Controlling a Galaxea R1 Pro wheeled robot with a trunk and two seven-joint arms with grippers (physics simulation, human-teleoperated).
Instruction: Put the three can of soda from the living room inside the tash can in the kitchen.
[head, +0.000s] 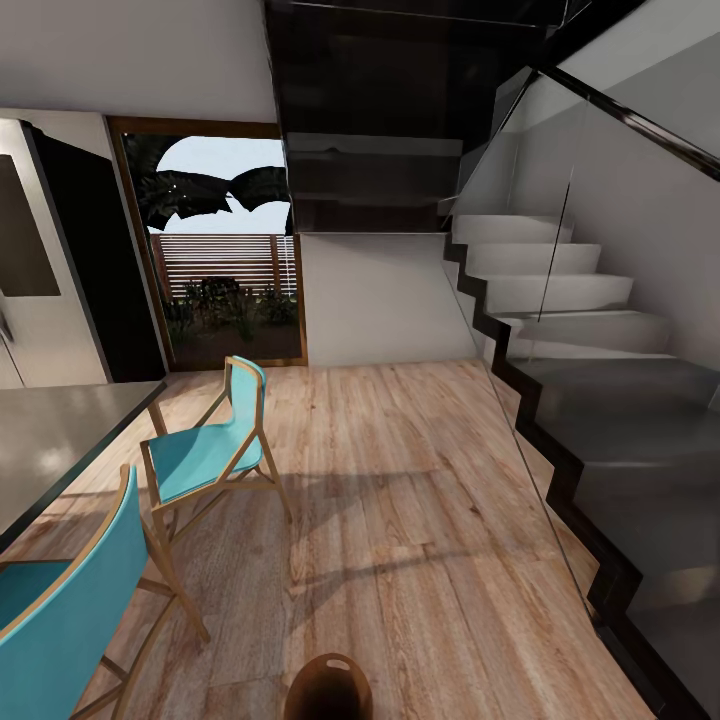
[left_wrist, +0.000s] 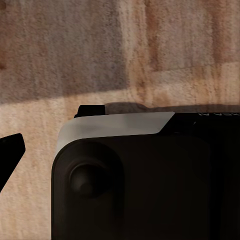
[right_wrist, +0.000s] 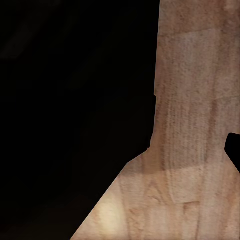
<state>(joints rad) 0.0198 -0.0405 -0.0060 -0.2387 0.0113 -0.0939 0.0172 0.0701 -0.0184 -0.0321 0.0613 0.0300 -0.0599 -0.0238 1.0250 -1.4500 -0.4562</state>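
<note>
Round brown bin with slot handle cut-out (head: 328, 688) at the head view's lower edge on light wood plank floor (head: 400, 500), just right of turquoise wood-framed chairs (head: 205, 450). Jaw state impossible to tell for either gripper.

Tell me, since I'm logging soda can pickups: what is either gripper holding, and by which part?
Cannot be told. The wrist views show wood floor and dark robot bodywork; no can appears between fingers.

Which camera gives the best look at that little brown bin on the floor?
The head view: the trash can sits at its bottom edge on the wood floor, rim and handle slot visible though partly cut off. Both wrist views look at floorboards and dark robot parts.
</note>
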